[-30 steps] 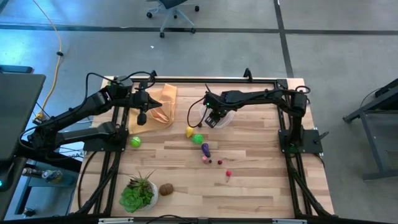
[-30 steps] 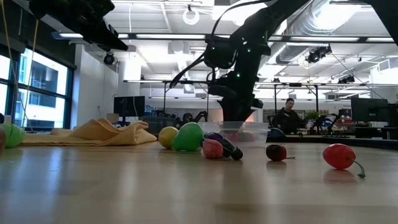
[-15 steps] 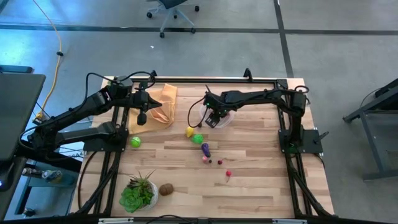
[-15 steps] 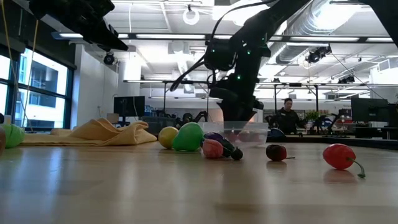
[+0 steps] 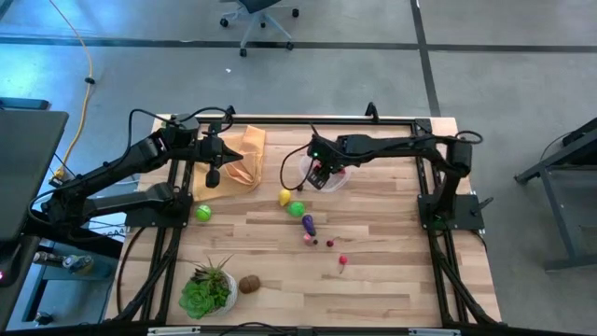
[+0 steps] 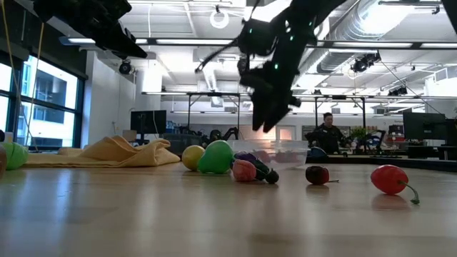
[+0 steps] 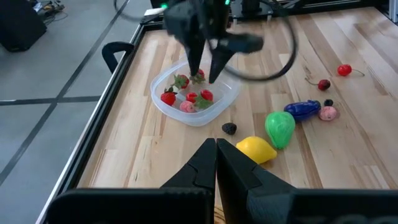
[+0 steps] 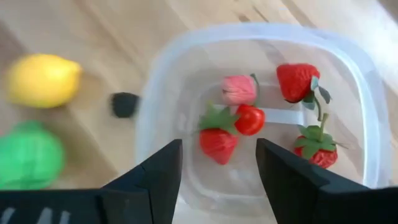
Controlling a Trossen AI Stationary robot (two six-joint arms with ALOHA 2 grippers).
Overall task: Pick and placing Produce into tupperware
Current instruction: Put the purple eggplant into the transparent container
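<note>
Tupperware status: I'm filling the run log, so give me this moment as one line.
right gripper: open, empty, above tupperware | tupperware: holds red pieces | left gripper: shut, over cloth | lemon: on table

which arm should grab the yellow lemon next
Right: its open gripper hangs empty over the clear plastic tub, beside the yellow toy lemon. The left gripper waits shut above the tan-orange cloth.
</note>
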